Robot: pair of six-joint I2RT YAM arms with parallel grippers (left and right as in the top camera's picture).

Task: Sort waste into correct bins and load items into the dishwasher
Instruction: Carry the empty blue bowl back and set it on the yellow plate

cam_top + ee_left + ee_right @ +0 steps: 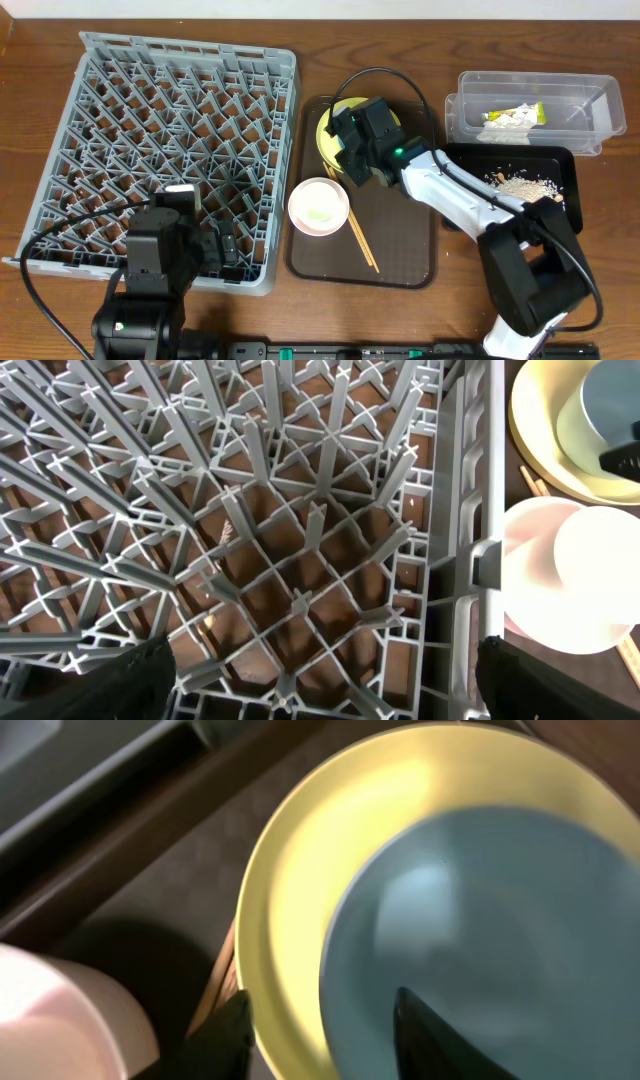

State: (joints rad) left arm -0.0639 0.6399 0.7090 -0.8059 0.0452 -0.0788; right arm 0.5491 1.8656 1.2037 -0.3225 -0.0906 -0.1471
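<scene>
The right claw [330, 1042] hangs spread over the far end of the brown serving tray [400, 255]. One finger is above the yellow plate [285, 890] and the other above the light blue bowl [480, 940] that sits on it; neither is pinching anything. The pale pink bowl [319, 206] rests on the tray's left edge, with the chopsticks [362, 243] lying slantwise just beside it. Left of the tray stands the grey dish rack [160, 130]. The left claw [325, 675] is spread wide above the rack's corner nearest the tray, and it holds nothing. Just right of the tray, the black tray [562, 163] holds rice scraps [520, 185]. Beyond that, the clear tub [590, 100] holds the wrapper [527, 114] and some white paper [500, 126] (both against its left end).
</scene>
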